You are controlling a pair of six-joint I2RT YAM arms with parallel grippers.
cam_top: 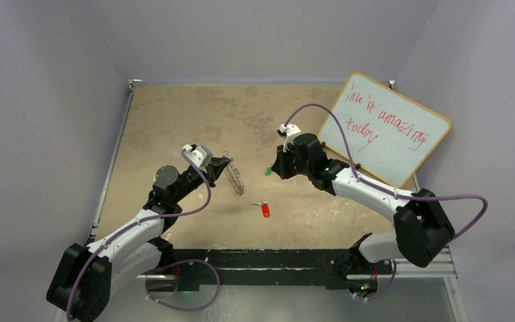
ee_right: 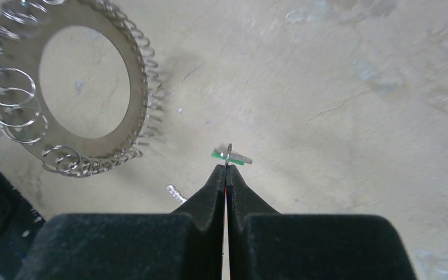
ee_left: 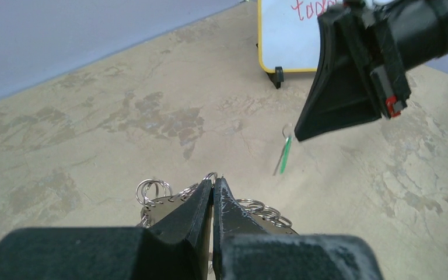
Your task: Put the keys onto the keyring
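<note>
Left fingers: fully closed, clamped on the rim of the keyring. The ring stands out past the tips, turned on edge, its fringe of small loops to either side of them.

Right fingers: fully closed, pinching the small wire loop at the head of the green key. The key hangs just under the tips.

The two sets of fingers face each other, near but apart; the green key does not touch the ring.

Red key: flat on the counter, between both sets of fingers and nearer the arm bases, touching neither.

Whiteboard: leaning behind the right fingers.
</note>
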